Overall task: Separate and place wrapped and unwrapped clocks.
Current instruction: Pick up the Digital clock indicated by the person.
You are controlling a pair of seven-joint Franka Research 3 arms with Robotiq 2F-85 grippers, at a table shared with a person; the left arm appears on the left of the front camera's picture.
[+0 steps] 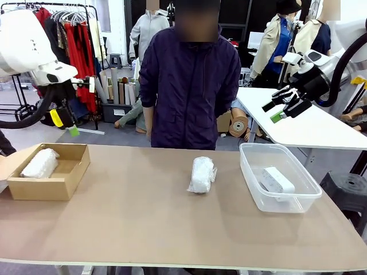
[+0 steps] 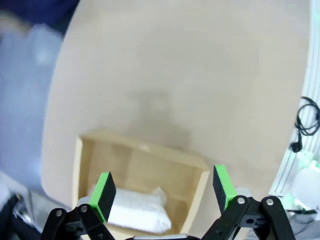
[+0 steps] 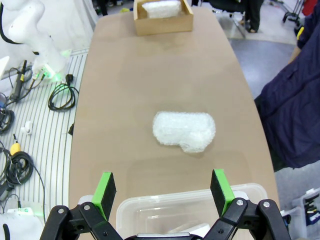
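One wrapped clock lies in the brown cardboard box at the table's left. Another wrapped clock lies bare on the middle of the table. The unwrapped white clock rests inside the clear tub on the right. My left gripper hangs open high above the box, over its wrapped clock. My right gripper is open too, raised above the tub's far side. In the right wrist view the gripper looks down over the tub towards the middle wrapped clock.
A person in a dark jacket stands at the far edge, hands off the table. A second white table stands behind the right arm. Cables lie on the white slatted platform beside the table. The box stands at the far end in the right wrist view.
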